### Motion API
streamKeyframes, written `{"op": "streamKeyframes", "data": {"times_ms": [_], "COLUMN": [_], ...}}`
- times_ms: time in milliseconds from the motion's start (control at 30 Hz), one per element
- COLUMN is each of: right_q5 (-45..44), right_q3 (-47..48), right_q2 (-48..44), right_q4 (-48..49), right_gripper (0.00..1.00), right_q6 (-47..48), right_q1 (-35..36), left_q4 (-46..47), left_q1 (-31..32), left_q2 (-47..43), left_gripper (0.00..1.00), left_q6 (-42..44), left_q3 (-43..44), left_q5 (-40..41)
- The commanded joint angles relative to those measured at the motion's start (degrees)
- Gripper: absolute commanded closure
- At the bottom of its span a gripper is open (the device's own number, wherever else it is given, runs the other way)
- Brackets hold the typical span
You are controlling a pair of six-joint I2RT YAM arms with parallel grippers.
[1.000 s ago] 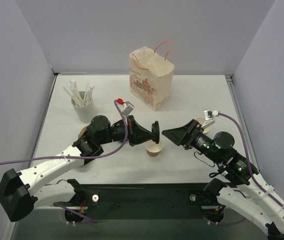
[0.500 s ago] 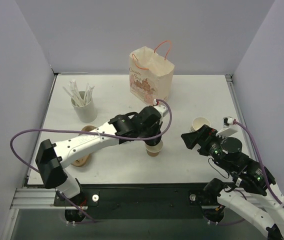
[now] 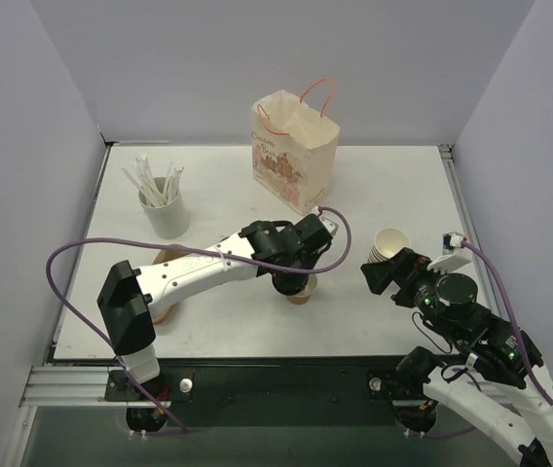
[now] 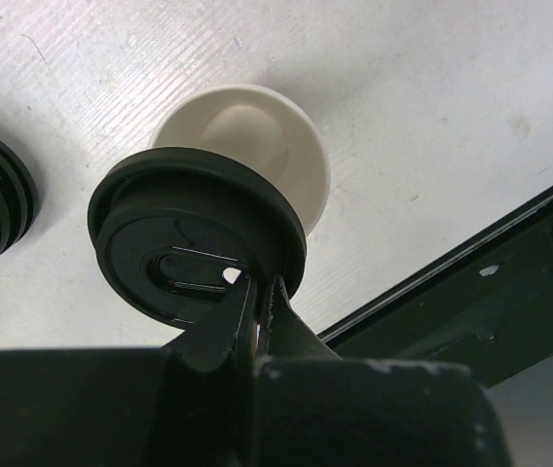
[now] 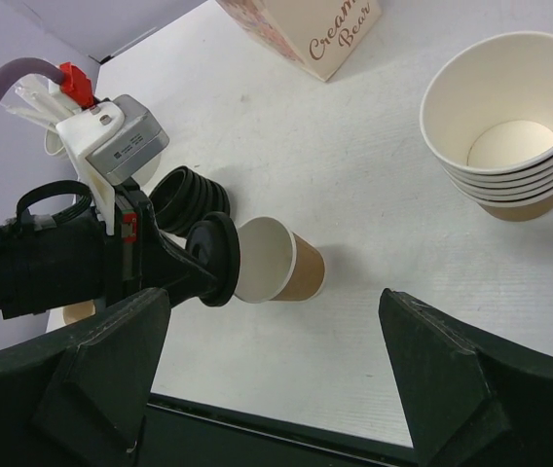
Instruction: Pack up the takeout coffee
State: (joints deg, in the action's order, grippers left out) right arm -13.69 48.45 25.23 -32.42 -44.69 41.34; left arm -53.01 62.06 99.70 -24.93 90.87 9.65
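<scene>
Because the left gripper is clamped on only the edge of the black lid, the lid could pivot in that pinch or go down crooked. In the left wrist view it sits off to one side of the cup's mouth rather than centred over it, and whether it touches the rim I cannot tell. Pressing down from there could push the light brown cup (its white bottom shows, so it looks empty) over or skid it across the table. Nothing steadies it: the right gripper has its fingers wide apart and holds nothing, nearer than the paper bag and to the bag's right, beside the stack of cups.

The cup stands in front of the bag, on its near side. Its long axis is vertical, with its mouth pointing up.
</scene>
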Motion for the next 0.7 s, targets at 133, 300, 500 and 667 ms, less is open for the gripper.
{"op": "streamKeyframes", "data": {"times_ms": [133,300,500,667], "right_q5": [-1.9,-1.7,-1.2,-1.2], "right_q3": [1.7,1.7,1.3,1.1], "right_q2": [0.1,-0.5,-1.3,-1.9], "right_q4": [-0.2,-0.3,-0.3,-0.4], "right_gripper": [0.06,0.06,0.06,0.06], "right_q6": [1.4,1.4,0.9,0.9], "right_q1": [0.4,0.4,0.4,0.4], "left_q4": [-1.7,-2.3,-2.5,-2.6], "left_q1": [0.6,0.8,1.0,1.0], "left_q2": [2.3,4.1,5.5,6.7], "left_gripper": [1.00,0.99,0.97,0.93], "left_q6": [0.7,0.8,0.8,0.8], "left_q3": [6.5,7.9,8.9,9.4], "left_q5": [-0.7,-1.4,-1.8,-1.9]}}
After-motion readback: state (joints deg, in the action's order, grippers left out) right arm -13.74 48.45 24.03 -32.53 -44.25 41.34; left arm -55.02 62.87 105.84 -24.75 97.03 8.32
